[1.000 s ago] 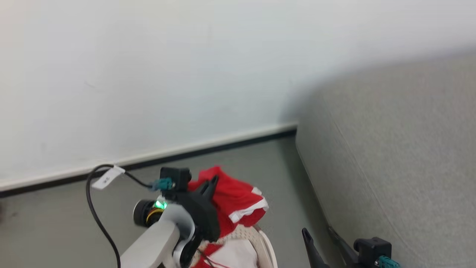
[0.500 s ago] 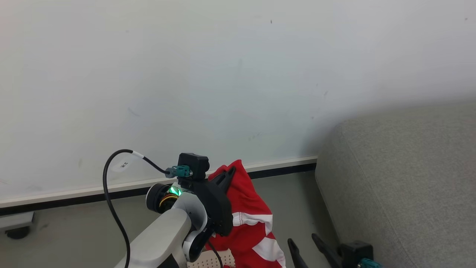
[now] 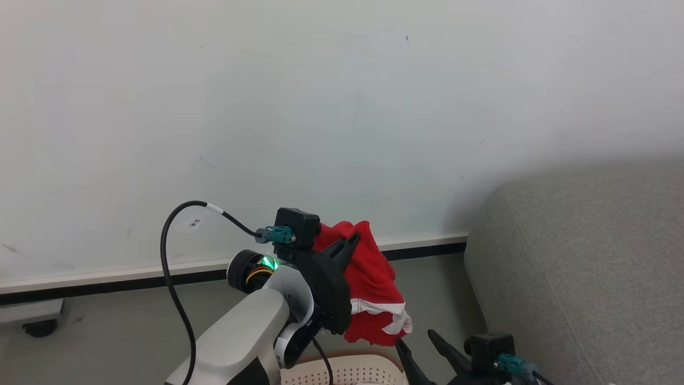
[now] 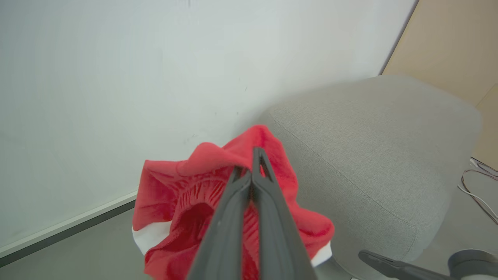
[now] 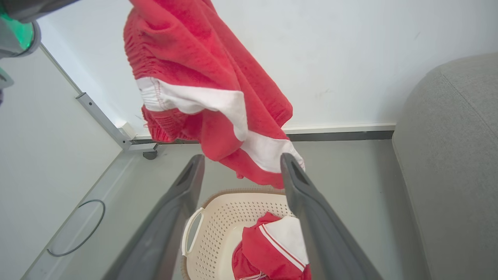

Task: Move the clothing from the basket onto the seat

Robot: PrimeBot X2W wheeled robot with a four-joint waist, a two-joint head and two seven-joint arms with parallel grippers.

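A red garment with white panels (image 3: 374,283) hangs in the air, and my left gripper (image 3: 350,243) is shut on its bunched top edge. The left wrist view shows the two fingers (image 4: 247,163) pressed together over the red cloth (image 4: 175,186), with the grey seat (image 4: 369,147) to the right behind it. Below the hanging garment (image 5: 202,62) stands the cream basket (image 5: 225,221), which holds another red and white garment (image 5: 272,245). My right gripper (image 5: 242,159) is open and empty above the basket, also seen low beside the seat (image 3: 416,339). The basket rim (image 3: 347,371) and the seat (image 3: 588,267) show at the bottom and right.
A white wall with a dark baseboard (image 3: 160,272) runs close behind the basket. A caster foot (image 3: 37,326) stands on the grey floor at the left. The left wrist's black cable (image 3: 171,267) loops upward. Loose wires (image 4: 478,186) lie on the floor past the seat.
The head camera has tilted up. My left gripper has lifted the red garment higher, so it now hangs free above the basket. The right gripper stays open.
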